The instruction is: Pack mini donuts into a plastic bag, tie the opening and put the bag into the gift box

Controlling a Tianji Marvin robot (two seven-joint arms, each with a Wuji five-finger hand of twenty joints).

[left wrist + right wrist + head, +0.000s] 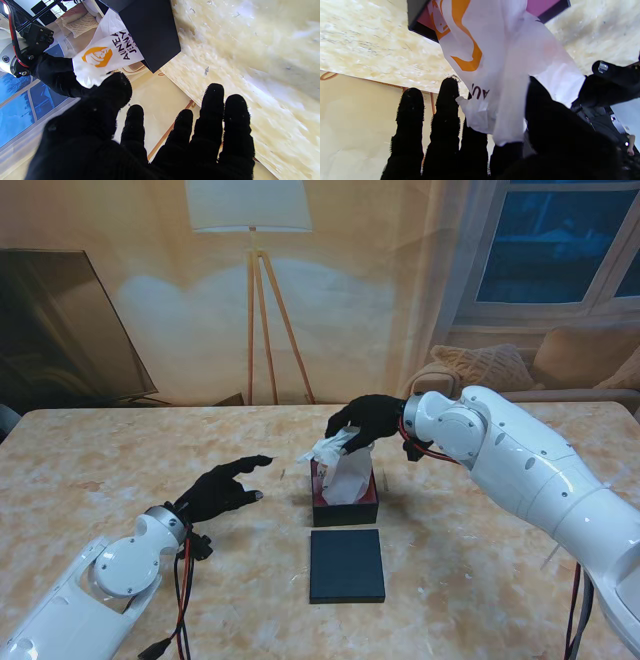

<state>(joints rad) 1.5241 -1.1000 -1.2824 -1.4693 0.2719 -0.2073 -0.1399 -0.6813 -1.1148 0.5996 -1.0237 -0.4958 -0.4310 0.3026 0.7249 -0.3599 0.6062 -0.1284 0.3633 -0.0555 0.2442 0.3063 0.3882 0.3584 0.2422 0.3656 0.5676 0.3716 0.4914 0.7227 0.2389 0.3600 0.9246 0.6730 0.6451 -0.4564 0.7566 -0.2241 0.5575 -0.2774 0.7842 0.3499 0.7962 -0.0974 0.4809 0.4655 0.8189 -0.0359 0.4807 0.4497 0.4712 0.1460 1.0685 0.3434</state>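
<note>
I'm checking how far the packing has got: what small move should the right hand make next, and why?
Probably lower a little and let go. The right hand pinches the top of the white plastic bag, whose body already stands inside the open gift box. The left hand is open and apart, and the lid lies nearer to me, off the box.

Our left hand (140, 140) spreads its black-gloved fingers (212, 112) apart over the cream marbled table (262, 62), holding nothing. Past our thumb, our right hand (57, 75) grips the gathered end of a white plastic bag (105, 57) printed with an orange logo and dark lettering. The bag runs into the open black gift box (152, 32), whose dark wall stands on the table. Behind our right wrist we see red cable, a window with blue panes and a cushion.
</note>
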